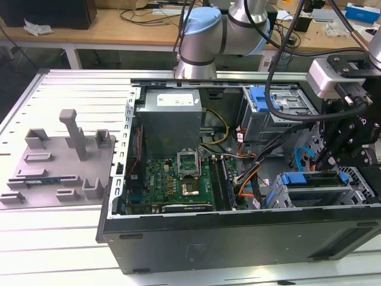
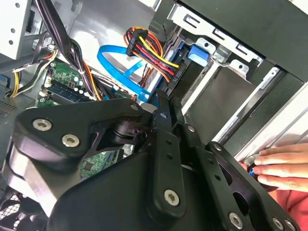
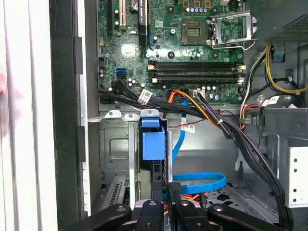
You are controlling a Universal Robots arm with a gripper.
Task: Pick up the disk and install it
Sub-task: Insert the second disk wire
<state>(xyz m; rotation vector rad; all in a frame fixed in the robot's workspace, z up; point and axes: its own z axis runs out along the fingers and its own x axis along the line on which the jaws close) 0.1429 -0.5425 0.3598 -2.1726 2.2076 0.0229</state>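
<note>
Big black arms of my gripper sit closest to the camera in the second wrist view. My jaws are drawn close together, with almost no gap. Their tips are right at the edge of the disk, but I cannot tell if they pinch it or just rest on it.

If the open computer case in the exterior view is a clock, the disk is at about four o'clock. It stands on its edge in the metal drive cage, with its bright blue frame on top. I hang right above it. The green board lies near the middle of the clock and the big grey power box is at about eleven o'clock. Another blue holder sits at about one o'clock.

I think the job is nearly done, since the disk is in its slot. To do this part well, I should keep straight over the slot and push gently, so the blue frame slides and does not jam.

A bunch of black wires and a flat blue cable lie just beside the cage, so I should stay clear of them. A person's hand is just beyond the case edge near me, so I should go slowly.
</note>
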